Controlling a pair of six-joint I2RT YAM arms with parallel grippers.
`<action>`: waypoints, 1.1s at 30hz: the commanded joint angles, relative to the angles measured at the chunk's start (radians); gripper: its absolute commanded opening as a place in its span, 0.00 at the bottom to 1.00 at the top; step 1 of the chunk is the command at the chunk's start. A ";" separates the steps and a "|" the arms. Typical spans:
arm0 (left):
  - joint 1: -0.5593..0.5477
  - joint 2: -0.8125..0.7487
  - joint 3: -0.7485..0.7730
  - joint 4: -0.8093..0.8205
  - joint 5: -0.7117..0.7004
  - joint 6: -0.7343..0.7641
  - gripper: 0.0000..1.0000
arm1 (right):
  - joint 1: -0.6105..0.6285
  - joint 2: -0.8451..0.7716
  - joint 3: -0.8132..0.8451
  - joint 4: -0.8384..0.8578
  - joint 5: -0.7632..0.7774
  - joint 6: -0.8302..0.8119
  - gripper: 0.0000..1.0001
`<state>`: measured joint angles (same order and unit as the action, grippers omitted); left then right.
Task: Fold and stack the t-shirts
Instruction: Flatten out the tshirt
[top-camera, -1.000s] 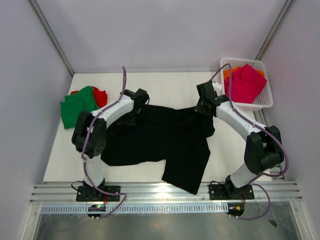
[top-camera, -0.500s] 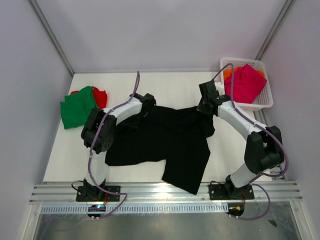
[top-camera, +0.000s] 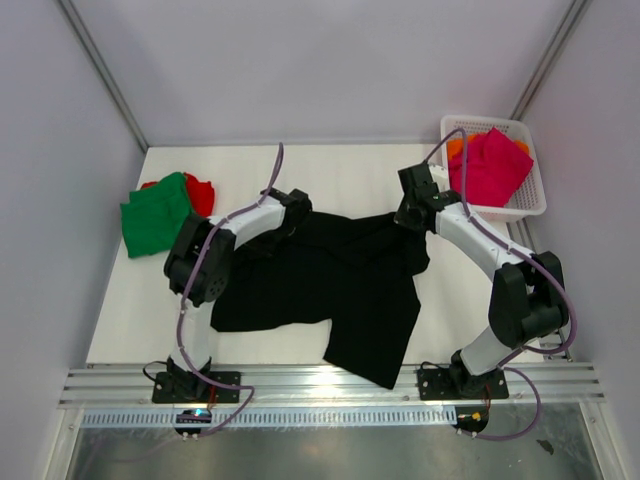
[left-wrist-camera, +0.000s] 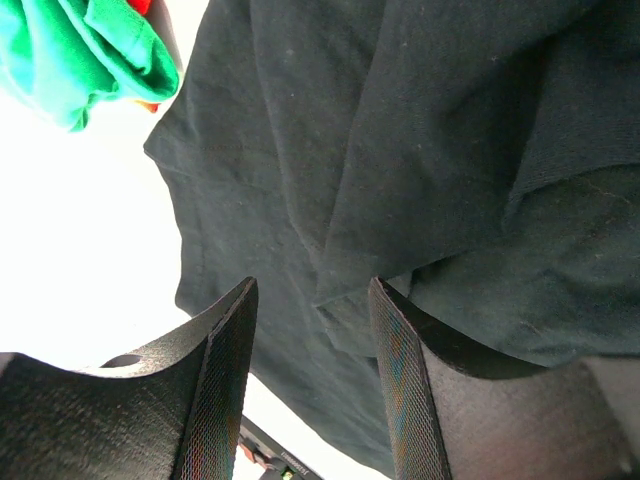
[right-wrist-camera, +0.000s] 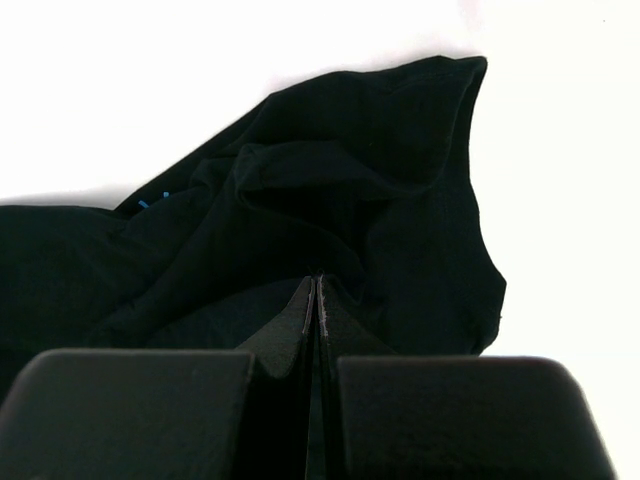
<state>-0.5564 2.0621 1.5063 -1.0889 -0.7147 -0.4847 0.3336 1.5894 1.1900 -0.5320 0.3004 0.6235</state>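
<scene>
1. At the right wrist: right gripper (right-wrist-camera: 317, 285), jaws pressed flat together, with black cloth puckering in toward the tips. Judged to be a thin pinch on the shirt's far right corner.
2. At the left wrist: left gripper (left-wrist-camera: 312, 288), jaws parted and clamped on nothing, poised just over a doubled-over edge of the same cloth.
3. Large black soft-cloth t-shirt (top-camera: 330, 285): lies on the white table (top-camera: 340, 170) between the two arms. It is rumpled, its far edge is bunched between the grippers, and one flap reaches toward the near right.
4. Handling, as judged: light, limp and non-fragile. It will sag and drag rather than keep any shape, and one layer may slide off another. A pinch on a single thin layer could slip free under a pull.
5. Hold points, as judged: the hemmed or seamed edges at the shoulders and corners, where the cloth is thicker. The two grippers should hold well apart so the panel stretches flat.
6. Far left of the table: green folded cloth t-shirt (top-camera: 155, 215), lying over a red cloth t-shirt (top-camera: 203, 192) and close beside the black one.
7. Far right corner: white lattice plastic basket (top-camera: 537, 195), holding a magenta-pink crumpled cloth t-shirt (top-camera: 490, 165) with an orange cloth t-shirt (top-camera: 456, 148) showing behind it.
</scene>
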 joint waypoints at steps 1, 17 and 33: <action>0.000 0.003 -0.012 0.012 -0.017 -0.006 0.51 | -0.016 -0.025 -0.012 0.017 0.013 -0.028 0.03; 0.032 -0.005 -0.077 0.050 0.004 -0.014 0.46 | -0.027 -0.031 -0.033 0.010 0.013 -0.036 0.03; 0.110 -0.037 -0.023 0.026 0.047 0.006 0.00 | -0.031 -0.040 -0.018 0.001 0.028 -0.039 0.03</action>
<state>-0.4465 2.0640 1.4265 -1.0389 -0.6540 -0.4854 0.3099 1.5887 1.1591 -0.5331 0.2974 0.5976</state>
